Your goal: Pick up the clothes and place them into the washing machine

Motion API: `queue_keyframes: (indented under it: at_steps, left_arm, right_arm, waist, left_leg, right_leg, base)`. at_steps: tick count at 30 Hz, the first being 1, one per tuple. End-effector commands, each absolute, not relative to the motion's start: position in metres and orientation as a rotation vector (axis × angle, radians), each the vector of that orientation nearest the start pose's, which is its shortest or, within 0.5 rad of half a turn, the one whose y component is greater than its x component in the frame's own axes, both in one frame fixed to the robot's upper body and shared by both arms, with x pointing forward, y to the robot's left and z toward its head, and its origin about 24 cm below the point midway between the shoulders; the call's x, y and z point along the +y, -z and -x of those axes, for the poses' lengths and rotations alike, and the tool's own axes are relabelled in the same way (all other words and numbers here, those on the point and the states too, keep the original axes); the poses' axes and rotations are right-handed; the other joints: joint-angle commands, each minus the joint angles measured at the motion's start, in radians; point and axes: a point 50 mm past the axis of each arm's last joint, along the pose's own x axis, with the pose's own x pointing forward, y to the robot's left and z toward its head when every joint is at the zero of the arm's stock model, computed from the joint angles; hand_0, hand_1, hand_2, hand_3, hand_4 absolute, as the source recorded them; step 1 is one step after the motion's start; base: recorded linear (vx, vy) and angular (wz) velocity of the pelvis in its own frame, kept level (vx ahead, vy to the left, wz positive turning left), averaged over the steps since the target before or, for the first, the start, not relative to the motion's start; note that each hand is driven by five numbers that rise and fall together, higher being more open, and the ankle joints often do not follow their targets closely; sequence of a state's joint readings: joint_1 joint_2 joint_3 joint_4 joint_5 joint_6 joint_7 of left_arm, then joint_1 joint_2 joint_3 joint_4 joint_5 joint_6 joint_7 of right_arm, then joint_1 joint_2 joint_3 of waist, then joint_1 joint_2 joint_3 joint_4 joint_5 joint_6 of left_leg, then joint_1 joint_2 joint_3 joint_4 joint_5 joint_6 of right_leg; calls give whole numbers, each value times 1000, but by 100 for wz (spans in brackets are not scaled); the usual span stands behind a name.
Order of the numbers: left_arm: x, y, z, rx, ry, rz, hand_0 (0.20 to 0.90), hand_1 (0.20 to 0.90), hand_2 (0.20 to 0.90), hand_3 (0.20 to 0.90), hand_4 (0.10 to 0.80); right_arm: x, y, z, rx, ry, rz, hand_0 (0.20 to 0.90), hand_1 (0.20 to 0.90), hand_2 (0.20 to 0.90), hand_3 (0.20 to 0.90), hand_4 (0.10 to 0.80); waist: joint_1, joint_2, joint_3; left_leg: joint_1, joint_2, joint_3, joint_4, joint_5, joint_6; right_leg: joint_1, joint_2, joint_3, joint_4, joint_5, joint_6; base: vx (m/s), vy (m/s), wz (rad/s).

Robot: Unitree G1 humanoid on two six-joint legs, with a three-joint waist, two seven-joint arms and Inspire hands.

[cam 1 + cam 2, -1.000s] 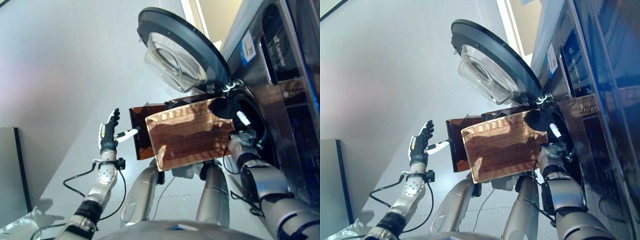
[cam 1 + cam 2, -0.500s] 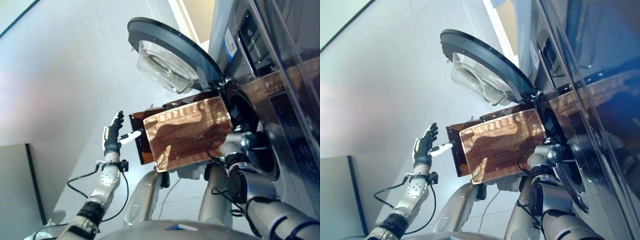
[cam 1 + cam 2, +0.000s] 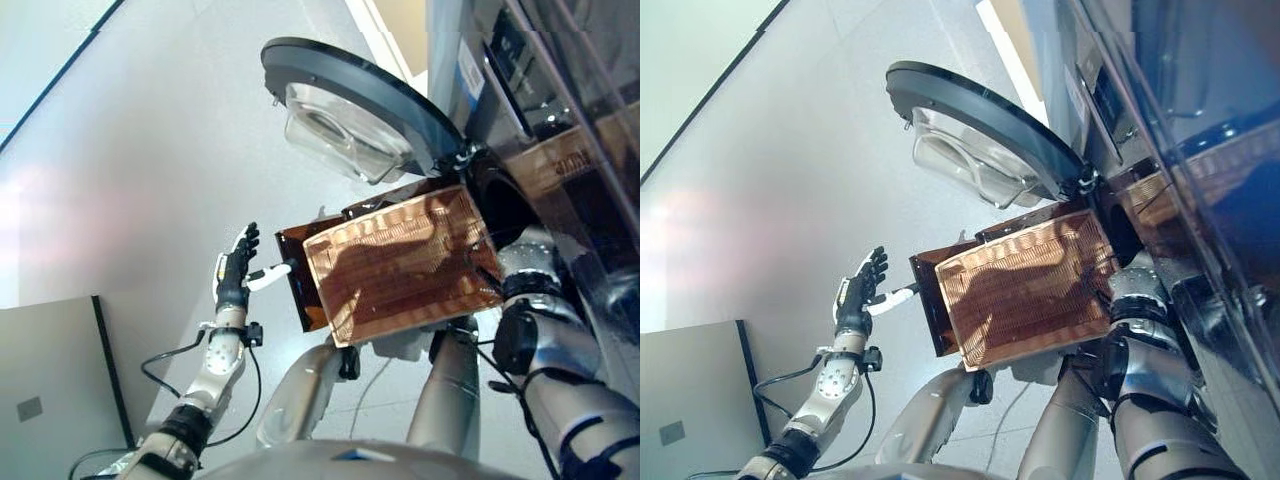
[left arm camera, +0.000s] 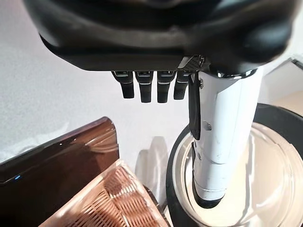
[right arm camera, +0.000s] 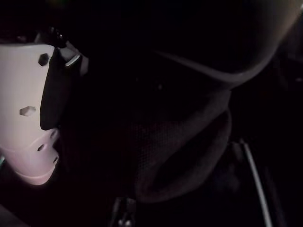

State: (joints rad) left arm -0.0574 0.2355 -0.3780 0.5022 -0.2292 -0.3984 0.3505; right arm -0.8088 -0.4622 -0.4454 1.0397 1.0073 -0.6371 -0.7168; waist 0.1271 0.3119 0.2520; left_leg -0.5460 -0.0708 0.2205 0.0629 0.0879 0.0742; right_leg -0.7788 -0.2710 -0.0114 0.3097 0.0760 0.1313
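**Loading stage: right arm reaching into the drum**

Left eye view. We see the dark grey front-loading washing machine along the right edge of the frame, with its round black-rimmed door with a clear glass bowl swung wide open in the upper centre. Below the door, at mid-frame, sits a light-brown woven laundry basket; we can make out no clothes inside it. The left hand shows at centre left, raised over the pale grey floor, fingers straight and spread, holding nothing.

Right eye view. We find the same layout. The right arm runs from the lower right up past the basket's right side into the dark drum opening; the right hand is hidden inside it.

Left wrist view. We confirm the left hand's fingers are extended and released, with the basket's corner and the door glass beyond them.

Right wrist view. We see only the white-covered thumb of the right hand at the left edge, against a dark interior. A dark fabric fold lies at centre and appears to be a garment inside the drum. We cannot tell whether the fingers are grasping it or have released it.

Progress. We judge that one garment is at or past the opening. Arm withdrawal remains, as does release if the garment is still held.
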Motion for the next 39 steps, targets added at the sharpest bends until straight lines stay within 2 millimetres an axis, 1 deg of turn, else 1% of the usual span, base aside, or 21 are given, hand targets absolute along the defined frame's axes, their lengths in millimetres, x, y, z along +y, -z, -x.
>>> queue_keyframes:
  at_steps: [1,3,4,6,7,8,9,10,15,17,21,26,30,31,33,34,35,36,37,38,39]
  left_arm:
    - [161,17,-235,7,-116,-33,900,900,900,900,800]
    - [164,18,-234,11,-114,-38,900,900,900,900,800]
    - [164,18,-234,13,-115,-36,900,900,900,900,800]
    - [165,17,-233,8,-121,-33,900,900,900,900,800]
    - [167,18,-233,14,-127,-34,900,900,900,900,800]
    - [168,18,-233,14,-130,-35,900,900,900,900,800]
    - [168,18,-234,14,-133,-37,900,900,900,900,800]
    - [169,17,-234,10,-135,-36,900,900,900,900,800]
    - [168,17,-235,12,-143,-17,900,900,900,900,800]
    - [168,17,-236,13,-145,-18,900,900,900,900,800]
    - [169,15,-236,2,-144,-32,900,900,900,900,800]
    - [170,13,-236,-8,-142,-28,900,900,900,900,800]
    - [172,9,-237,-25,-148,-31,900,900,900,900,800]
    - [174,8,-236,-27,-146,-40,900,900,900,900,800]
    - [175,7,-235,-32,-144,-47,900,900,900,900,800]
    - [179,7,-234,-33,-150,-56,900,900,900,900,800]
    - [179,7,-234,-34,-150,-55,900,900,900,900,800]
    - [183,6,-232,-40,-154,-62,900,900,900,900,800]
    - [184,4,-232,-45,-155,-58,900,900,900,900,800]
    - [184,4,-232,-45,-155,-57,900,900,900,900,800]
    - [188,4,-230,-45,-151,-72,900,900,900,900,800]
  right_arm:
    - [-393,-218,-297,-812,1289,-904,200,200,200,200,300]
    - [-397,-241,-294,-888,1248,-894,200,200,200,200,300]
    - [-398,-249,-293,-912,1237,-888,200,200,200,200,300]
    - [-398,-262,-292,-943,1204,-870,200,200,200,200,300]
    - [-398,-264,-293,-945,1195,-863,200,200,200,200,300]
    - [-399,-265,-294,-938,1188,-853,277,277,277,277,355]
    - [-397,-264,-296,-921,1181,-846,502,502,502,502,516]
    - [-396,-261,-300,-898,1175,-843,900,900,900,900,800]
    - [-392,-243,-310,-806,1154,-849,900,900,900,900,800]
    - [-389,-231,-314,-765,1159,-856,900,900,900,900,800]
    - [-378,-214,-324,-692,1136,-869,900,900,900,900,800]
    - [-369,-212,-330,-674,1110,-886,900,900,900,900,800]
    - [-366,-214,-332,-687,1092,-895,900,900,900,900,800]
    - [-367,-216,-331,-695,1092,-888,900,900,900,900,800]
    - [-368,-220,-331,-704,1090,-884,900,900,900,900,800]
    - [-370,-231,-329,-740,1077,-865,900,900,900,900,800]
    - [-370,-232,-329,-740,1077,-865,900,900,900,900,800]
    - [-374,-256,-324,-816,1045,-824,900,900,900,900,800]
    - [-373,-273,-322,-862,1021,-797,900,900,900,900,800]
    - [-373,-273,-322,-862,1021,-797,900,900,900,900,800]
    - [-376,-298,-316,-917,1003,-725,900,900,900,900,800]
  waist:
    - [-18,63,-69]
    - [-18,63,-75]
    - [-16,64,-77]
    - [-12,65,-80]
    - [-11,66,-81]
    - [-10,66,-82]
    - [-9,66,-83]
    - [-8,65,-83]
    - [-4,64,-82]
    - [-3,65,-80]
    - [3,68,-69]
    - [9,75,-53]
    - [5,75,-30]
    - [1,69,-23]
    - [2,64,-28]
    - [3,57,-28]
    - [3,57,-28]
    - [3,50,-28]
    - [3,48,-29]
    - [3,48,-29]
    - [4,37,-31]
  left_leg:
    - [-95,30,-77,110,-61,-111]
    - [-94,28,-73,107,-62,-112]
    - [-95,26,-70,106,-62,-112]
    - [-98,25,-67,106,-62,-112]
    - [-101,25,-63,107,-62,-112]
    - [-103,26,-61,109,-62,-112]
    - [-105,26,-60,111,-63,-111]
    - [-104,26,-59,110,-63,-111]
    - [-107,27,-59,109,-61,-112]
    - [-111,28,-60,109,-60,-112]
    - [-127,32,-59,118,-58,-111]
    - [-154,34,-58,140,-59,-109]
    - [-199,45,-58,218,-76,-103]
    - [-224,49,-59,267,-94,-102]
    - [-230,48,-70,294,-127,-108]
    - [-246,50,-71,324,-142,-106]
    - [-249,51,-71,328,-145,-106]
    - [-262,52,-69,345,-152,-104]
    - [-271,54,-66,350,-155,-105]
    - [-272,54,-66,350,-155,-104]
    - [-278,54,-65,355,-156,-104]
  right_leg:
    - [-12,22,-9,36,-35,-32]
    - [-18,22,-4,36,-35,-32]
    - [-23,24,1,38,-34,-31]
    - [-29,23,7,42,-33,-31]
    - [-32,22,7,44,-33,-31]
    - [-36,22,9,45,-33,-32]
    - [-38,23,10,46,-33,-33]
    - [-38,24,11,47,-33,-34]
    - [-43,28,11,49,-33,-38]
    - [-45,30,11,50,-35,-40]
    - [-60,33,11,58,-39,-45]
    - [-90,34,18,89,-48,-50]
    - [-122,35,26,168,-77,-62]
    - [-137,34,27,209,-96,-69]
    - [-143,35,35,238,-130,-65]
    - [-157,36,35,267,-145,-68]
    - [-160,36,36,271,-147,-68]
    - [-175,36,40,288,-148,-71]
    - [-187,36,44,292,-149,-70]
    - [-189,37,44,293,-149,-70]
    - [-198,36,46,298,-148,-70]
  base:
    - [0,0,0]
    - [5,19,-1]
    - [5,32,-7]
    - [-1,22,-11]
    - [1,16,-8]
    - [0,6,-6]
    - [-1,0,-5]
    - [-3,-3,-7]
    - [-1,-3,-2]
    - [0,0,0]
    - [-18,-4,0]
    - [-35,-3,3]
    - [-43,-30,6]
    - [51,-49,12]
    - [87,-39,9]
    - [0,0,0]
    - [0,0,0]
    - [0,0,0]
    - [-10,1,-3]
    - [0,0,0]
    - [0,0,0]
